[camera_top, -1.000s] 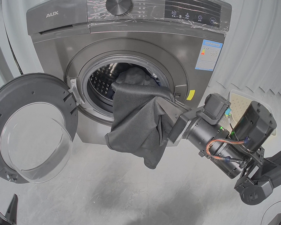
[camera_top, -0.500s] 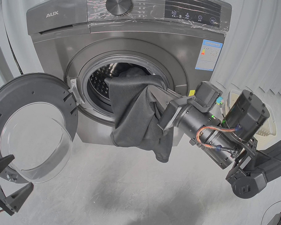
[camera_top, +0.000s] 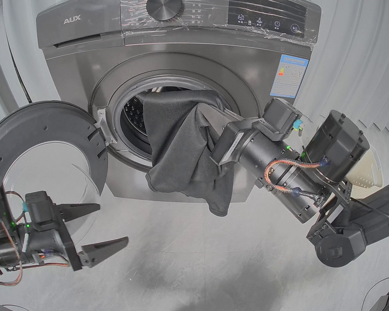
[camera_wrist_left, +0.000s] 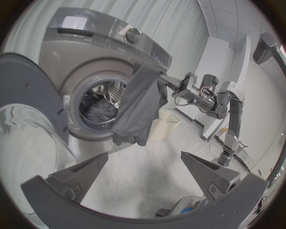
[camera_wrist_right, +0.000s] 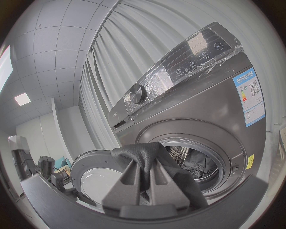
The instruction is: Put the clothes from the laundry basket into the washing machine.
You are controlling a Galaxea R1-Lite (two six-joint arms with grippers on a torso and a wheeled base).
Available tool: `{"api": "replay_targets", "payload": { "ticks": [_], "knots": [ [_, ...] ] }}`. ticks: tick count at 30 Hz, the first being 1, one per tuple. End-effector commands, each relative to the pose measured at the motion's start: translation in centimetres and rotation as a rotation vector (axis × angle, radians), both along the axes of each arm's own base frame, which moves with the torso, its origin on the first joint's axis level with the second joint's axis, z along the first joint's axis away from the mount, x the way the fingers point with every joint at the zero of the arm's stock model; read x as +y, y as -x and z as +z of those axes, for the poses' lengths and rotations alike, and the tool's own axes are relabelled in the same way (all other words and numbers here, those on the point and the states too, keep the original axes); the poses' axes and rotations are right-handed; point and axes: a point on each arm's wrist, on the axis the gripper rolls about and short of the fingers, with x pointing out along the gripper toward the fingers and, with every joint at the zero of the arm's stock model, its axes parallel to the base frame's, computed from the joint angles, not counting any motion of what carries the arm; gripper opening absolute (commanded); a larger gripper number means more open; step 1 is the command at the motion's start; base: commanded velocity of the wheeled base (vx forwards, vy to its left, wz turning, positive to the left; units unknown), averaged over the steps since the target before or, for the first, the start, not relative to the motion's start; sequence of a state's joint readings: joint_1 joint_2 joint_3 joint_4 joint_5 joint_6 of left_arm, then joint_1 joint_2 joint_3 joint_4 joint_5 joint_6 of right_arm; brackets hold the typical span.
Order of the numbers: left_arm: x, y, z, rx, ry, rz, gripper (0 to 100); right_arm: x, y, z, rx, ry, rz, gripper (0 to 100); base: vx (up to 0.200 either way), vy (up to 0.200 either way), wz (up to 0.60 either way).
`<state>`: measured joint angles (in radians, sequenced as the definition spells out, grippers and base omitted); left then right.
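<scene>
The dark garment (camera_top: 184,149) is hanging in front of the washing machine (camera_top: 173,58), its top fold sitting at the upper part of the drum opening (camera_top: 134,117) while most of the cloth is drooping outside, down past the lower rim towards the floor (camera_top: 189,269). Other dark clothes (camera_wrist_left: 99,110) are already lying inside the drum.

I'm judging the main risk to be letting go too soon. With so much of the weight hanging outside the opening, the garment would probably be sliding down the front panel and landing on the floor. I'm also worrying that the trailing hem could be catching on the rim as I push in, or lying across the seal and blocking the door (camera_top: 46,130) later.

The right gripper (camera_wrist_right: 145,167) is pinching the garment near its upper edge. Its fingers are closed together on a fold of cloth, which is bunching over their tips and draping down on the machine's side of them. So the cloth is lying between the fingertips and the opening, with the bulk hanging below the gripper.

The left gripper (camera_top: 112,224) is hovering low beside the open door, fingers spread wide and holding nothing. The laundry basket (camera_wrist_left: 164,125) is standing on the floor beside the machine, behind my right arm.
</scene>
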<state>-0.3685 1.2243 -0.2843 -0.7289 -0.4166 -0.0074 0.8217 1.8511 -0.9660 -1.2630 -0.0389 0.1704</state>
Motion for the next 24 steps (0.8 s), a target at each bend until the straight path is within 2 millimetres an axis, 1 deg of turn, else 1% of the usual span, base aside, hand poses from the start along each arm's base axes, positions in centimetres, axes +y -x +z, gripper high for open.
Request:
{"api": "replay_targets", "payload": {
  "ticks": [1,2,7,9,10,11,12,15,19,24],
  "knots": [
    [-3.5,-4.0,-2.2,0.112,-0.039,-0.109,100,0.4,0.1,0.3,-0.005,-0.005,0.009,0,0.000,0.000,0.00],
    [-3.6,-4.1,-2.2,0.115,-0.038,-0.113,100,0.4,0.1,0.2,-0.004,-0.004,0.009,0,0.000,0.000,0.00],
    [-4.6,-6.0,-2.3,0.121,-0.041,-0.120,100,0.3,0.1,0.2,-0.001,-0.003,0.006,0,0.000,0.000,0.00],
    [-4.9,-6.8,-2.1,0.105,-0.033,-0.118,100,0.4,0.2,-0.1,0.004,0.003,0.007,0,0.000,0.000,0.00],
    [-5.0,-6.8,-2.1,0.104,-0.032,-0.119,100,0.4,0.2,-0.1,0.004,0.003,0.007,0,0.000,0.000,0.00],
    [-5.2,-7.4,-1.9,0.088,-0.024,-0.118,100,0.4,0.2,-0.2,0.007,0.005,0.009,0,0.000,0.000,0.00],
    [-5.2,-7.4,-1.9,0.088,-0.024,-0.118,100,0.4,0.2,-0.2,0.007,0.005,0.009,0,0.000,0.000,0.00],
    [-5.8,-8.7,-1.9,0.064,-0.004,-0.103,100,0.5,0.5,-0.3,0.011,0.009,0.017,0,0.000,0.000,0.00],
    [-5.9,-9.6,-1.9,0.037,0.006,-0.087,100,0.6,0.7,-0.3,0.010,0.010,0.019,0,0.000,0.000,0.00],
    [-5.8,-9.7,-1.7,0.020,0.004,-0.062,100,0.6,0.7,-0.3,0.010,0.010,0.021,0,0.000,0.000,0.00]
  ]
}}
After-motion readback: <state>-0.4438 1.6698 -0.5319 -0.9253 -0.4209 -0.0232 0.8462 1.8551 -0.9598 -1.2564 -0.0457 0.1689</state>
